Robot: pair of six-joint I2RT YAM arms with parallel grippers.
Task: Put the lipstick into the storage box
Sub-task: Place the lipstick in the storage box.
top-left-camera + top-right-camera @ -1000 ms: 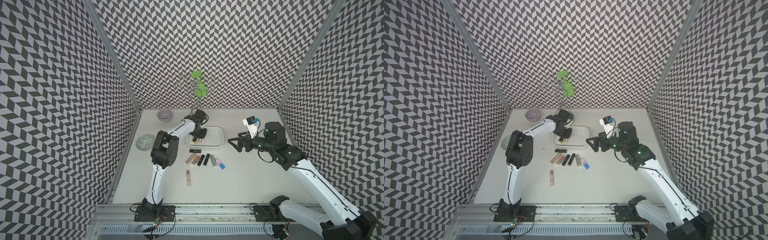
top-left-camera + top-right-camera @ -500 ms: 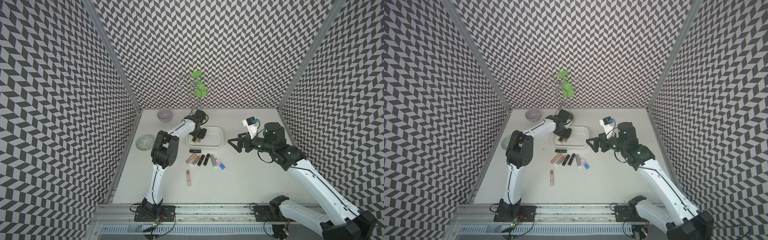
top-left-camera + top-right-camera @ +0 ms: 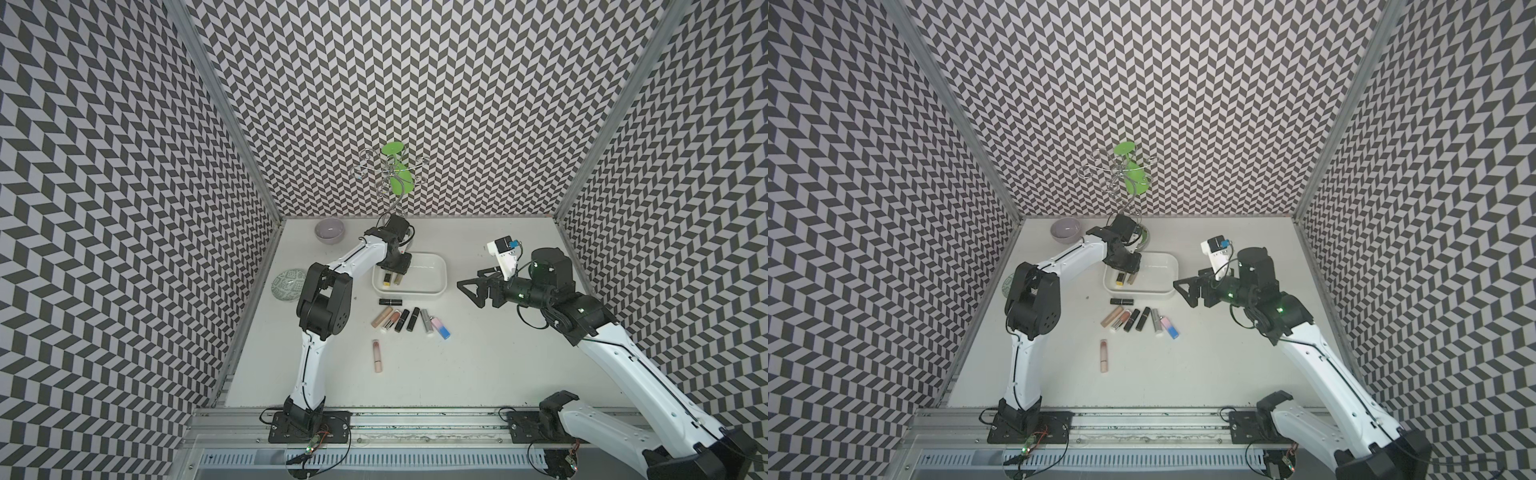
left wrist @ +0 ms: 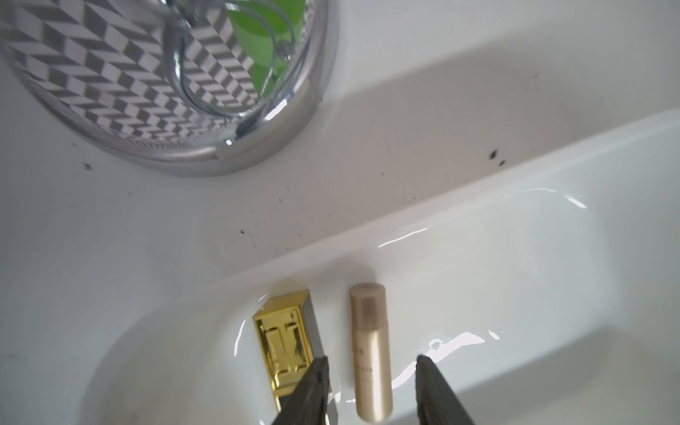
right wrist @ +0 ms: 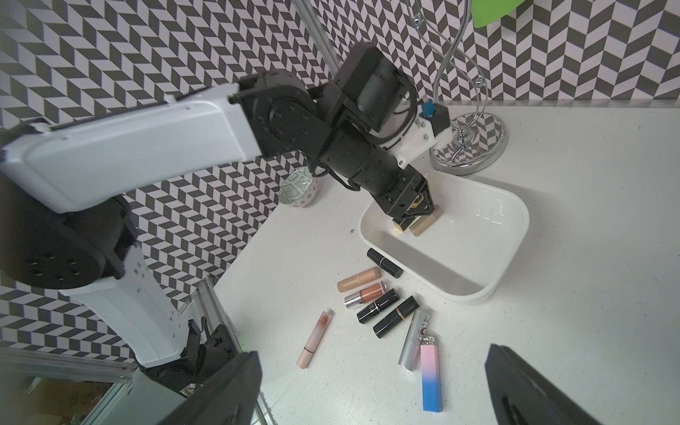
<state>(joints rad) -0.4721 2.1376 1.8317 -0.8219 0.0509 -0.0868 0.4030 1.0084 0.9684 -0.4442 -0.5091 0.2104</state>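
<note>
A lab robot booth: chevron-patterned walls point(image 3: 415, 104) close in beyond and beside the left gripper point(image 3: 395, 272); the left arm point(image 3: 309, 365) and right arm point(image 3: 623, 365) are bolted to a metal rail point(image 3: 415, 417) edging a white table point(image 3: 478, 374).

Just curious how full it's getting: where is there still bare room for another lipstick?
In the box, everything right of the two lipsticks under the left gripper is bare. On the table, the stretch between lipstick row, right arm and front rail is bare. Crowded: the strip just before the box.

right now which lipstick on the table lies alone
The long pale pink tube, by itself toward the arms' bases; the others cluster close beside the storage box.
</note>
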